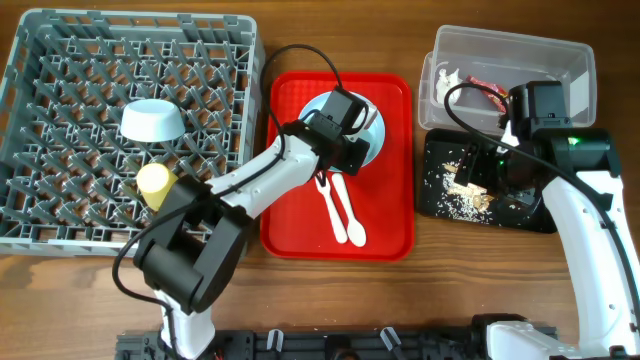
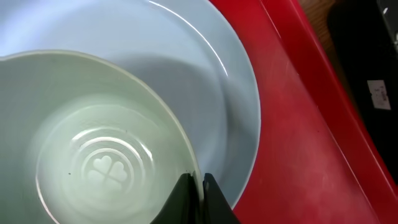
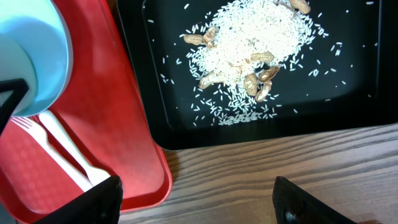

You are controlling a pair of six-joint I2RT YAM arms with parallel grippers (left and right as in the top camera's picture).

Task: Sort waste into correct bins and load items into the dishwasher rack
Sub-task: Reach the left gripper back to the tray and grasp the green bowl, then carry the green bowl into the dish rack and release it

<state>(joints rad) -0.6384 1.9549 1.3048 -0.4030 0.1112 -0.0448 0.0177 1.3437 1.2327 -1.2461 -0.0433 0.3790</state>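
My left gripper [image 2: 199, 186] is shut on the rim of a pale mint bowl [image 2: 106, 155], one finger inside and one outside. The bowl sits on the pale blue plate [image 2: 205, 81] on the red tray [image 2: 298, 124]. From overhead the left gripper [image 1: 352, 140] covers most of the bowl, and the plate [image 1: 378, 130] shows around it. A white fork [image 1: 328, 195] and spoon [image 1: 352, 215] lie on the tray below. My right gripper [image 3: 199, 202] hangs open and empty over the table edge of the black tray [image 3: 348, 106], which holds food scraps [image 3: 249, 43].
The grey dishwasher rack [image 1: 60, 60] at the left holds an upturned mint bowl [image 1: 152, 121] and a yellow cup [image 1: 155, 182]. The clear tub [image 1: 560, 60] at the back right contains a red wrapper [image 1: 490, 90] and a white tissue [image 1: 448, 80].
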